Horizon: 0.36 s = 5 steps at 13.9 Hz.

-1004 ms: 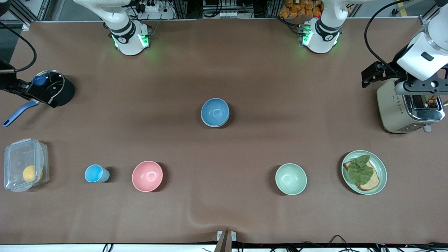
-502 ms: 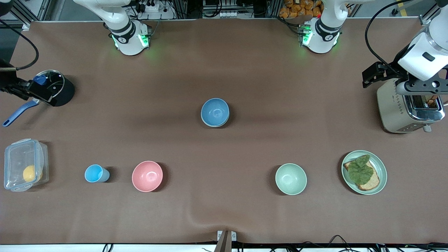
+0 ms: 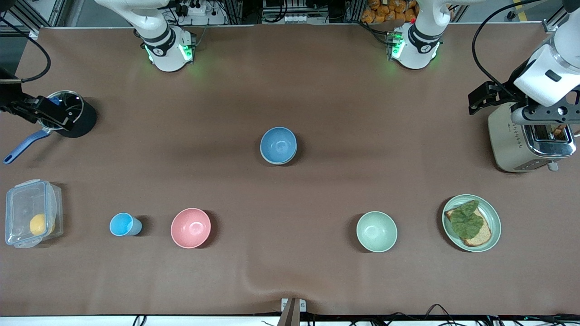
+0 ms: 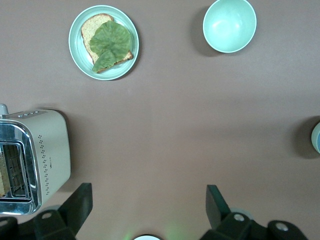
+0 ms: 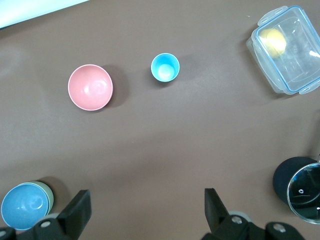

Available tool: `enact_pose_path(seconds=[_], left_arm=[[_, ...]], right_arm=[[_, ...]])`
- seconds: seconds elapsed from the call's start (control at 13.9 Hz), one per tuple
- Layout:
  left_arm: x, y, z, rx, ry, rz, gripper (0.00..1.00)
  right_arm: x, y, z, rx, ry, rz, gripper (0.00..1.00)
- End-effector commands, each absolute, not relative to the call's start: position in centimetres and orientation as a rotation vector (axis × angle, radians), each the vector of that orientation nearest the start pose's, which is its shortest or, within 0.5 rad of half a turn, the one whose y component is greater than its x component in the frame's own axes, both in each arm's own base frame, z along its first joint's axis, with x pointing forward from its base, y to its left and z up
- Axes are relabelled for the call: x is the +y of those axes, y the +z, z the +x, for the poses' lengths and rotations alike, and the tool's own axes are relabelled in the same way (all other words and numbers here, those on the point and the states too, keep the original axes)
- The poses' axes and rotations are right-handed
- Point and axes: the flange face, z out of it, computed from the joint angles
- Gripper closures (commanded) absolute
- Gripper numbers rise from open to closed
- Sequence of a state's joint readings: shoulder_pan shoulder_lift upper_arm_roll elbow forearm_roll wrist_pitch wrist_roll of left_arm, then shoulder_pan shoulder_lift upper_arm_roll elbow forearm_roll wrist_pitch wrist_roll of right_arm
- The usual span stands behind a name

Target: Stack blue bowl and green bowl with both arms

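The blue bowl (image 3: 278,145) stands upright in the middle of the table, nested inside the sage-green bowl (image 5: 46,191), whose rim shows beside it in the right wrist view. My left gripper (image 3: 541,111) hangs open and empty above the toaster at the left arm's end of the table; its own view shows the spread fingers (image 4: 82,200) over bare cloth. My right gripper (image 3: 43,115) hangs open and empty above the black pot at the right arm's end, fingers (image 5: 80,207) wide apart. Both grippers are well away from the bowls.
Nearer the front camera stand a mint-green bowl (image 3: 376,231), a pink bowl (image 3: 190,227) and a light-blue cup (image 3: 123,224). A green plate (image 3: 496,217) carries bread and a leaf. A toaster (image 3: 512,145), a lidded pot (image 3: 84,120) and a clear box (image 3: 27,213) sit at the table's ends.
My right gripper has shifted slightly over the pot and now covers the lid's blue knob. The left arm has barely moved. The bowls have not moved.
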<state>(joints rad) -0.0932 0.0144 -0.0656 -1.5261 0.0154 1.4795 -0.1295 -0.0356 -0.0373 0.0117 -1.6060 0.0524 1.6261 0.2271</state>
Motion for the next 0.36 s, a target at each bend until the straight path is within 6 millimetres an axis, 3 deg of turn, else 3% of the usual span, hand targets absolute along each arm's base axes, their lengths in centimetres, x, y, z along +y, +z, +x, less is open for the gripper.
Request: enact_pose_path(seconds=[0.0, 0.29], left_arm=[[-8.28, 63.20, 54.22, 0.055, 0.095, -3.110, 0.00], [-8.19, 63.20, 54.23, 0.050, 0.095, -3.110, 0.00]], right_arm=[[-0.57, 63.54, 54.28, 0.363, -0.104, -3.082, 0.00], [-0.48, 63.47, 54.34, 0.360, -0.104, -3.083, 0.00]])
